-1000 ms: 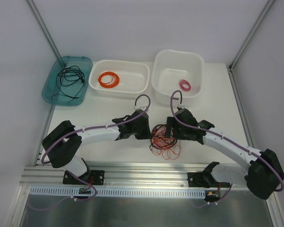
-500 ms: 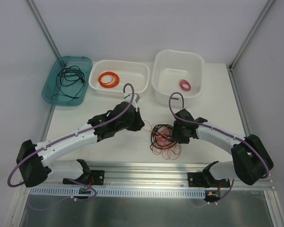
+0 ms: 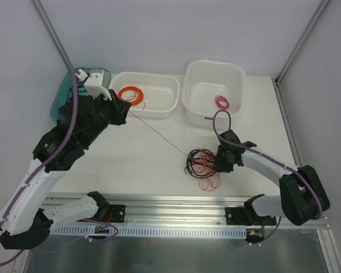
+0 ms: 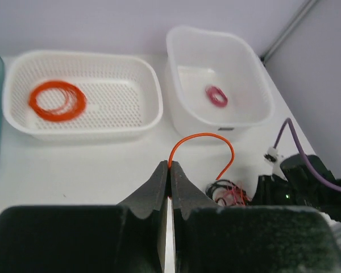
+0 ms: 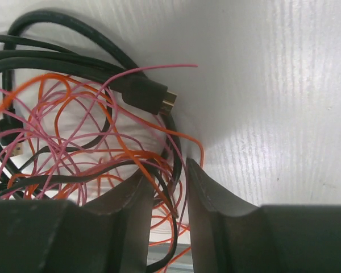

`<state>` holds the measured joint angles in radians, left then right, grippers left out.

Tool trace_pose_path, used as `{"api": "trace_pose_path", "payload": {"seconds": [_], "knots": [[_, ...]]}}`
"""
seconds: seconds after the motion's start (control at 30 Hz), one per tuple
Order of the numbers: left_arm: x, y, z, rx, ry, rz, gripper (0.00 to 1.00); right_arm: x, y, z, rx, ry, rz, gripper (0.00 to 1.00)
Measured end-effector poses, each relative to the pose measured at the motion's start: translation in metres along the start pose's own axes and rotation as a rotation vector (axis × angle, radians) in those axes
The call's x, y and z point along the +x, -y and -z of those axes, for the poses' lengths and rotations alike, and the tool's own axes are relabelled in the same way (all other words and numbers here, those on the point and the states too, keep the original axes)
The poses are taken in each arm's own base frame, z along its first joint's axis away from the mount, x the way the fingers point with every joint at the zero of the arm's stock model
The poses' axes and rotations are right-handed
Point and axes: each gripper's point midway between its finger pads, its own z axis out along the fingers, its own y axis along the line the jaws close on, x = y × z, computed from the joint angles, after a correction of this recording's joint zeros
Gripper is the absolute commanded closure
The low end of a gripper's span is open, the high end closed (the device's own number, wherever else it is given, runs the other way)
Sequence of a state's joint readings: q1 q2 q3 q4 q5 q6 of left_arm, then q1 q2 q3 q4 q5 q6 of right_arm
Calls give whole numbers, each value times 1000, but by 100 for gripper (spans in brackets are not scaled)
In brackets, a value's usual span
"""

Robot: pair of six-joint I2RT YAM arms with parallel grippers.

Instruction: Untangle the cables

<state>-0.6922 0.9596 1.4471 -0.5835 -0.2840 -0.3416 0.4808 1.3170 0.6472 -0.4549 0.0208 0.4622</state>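
Teal plastic marks the bin [image 3: 58, 105] at the upper left of the overhead view. Just right of it the left gripper [image 3: 123, 109] hangs raised, its jaws pressed together on an orange strand [image 3: 159, 134]. That strand runs taut down and rightwards over the white table [image 3: 142, 170], passing below the perforated basket [image 3: 159, 108] and its neat orange coil [image 3: 131, 95], to the cables [image 3: 200, 164], a loose black, orange and pink tangle lying at lower centre-right. At the tangle's right edge sits the right gripper [image 3: 218, 163]. Its wrist view shows the jaws narrowly apart with a black lead and orange loops between them; whether they truly pinch I cannot tell. The step in hand looks like drawing one wire free while the heap is anchored. To do it well, the right side should hold only black or pink wire, never the orange one being drawn. The pull should go slowly along the strand's line, easing off if the whole heap starts to slide.
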Motion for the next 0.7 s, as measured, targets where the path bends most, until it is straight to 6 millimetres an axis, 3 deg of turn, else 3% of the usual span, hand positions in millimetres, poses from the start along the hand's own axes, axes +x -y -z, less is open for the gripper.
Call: {"api": "trace_pose_path", "payload": {"seconds": [0.4, 0.6, 0.7], "knots": [[-161, -14, 78, -138, 355, -147, 100, -2, 9, 0, 6, -3, -31, 69], [-217, -17, 111, -186, 506, -174, 100, -1, 12, 0, 13, -5, -35, 69], [-236, -22, 127, -218, 569, -187, 100, -1, 13, 0, 14, -5, -35, 68]]}}
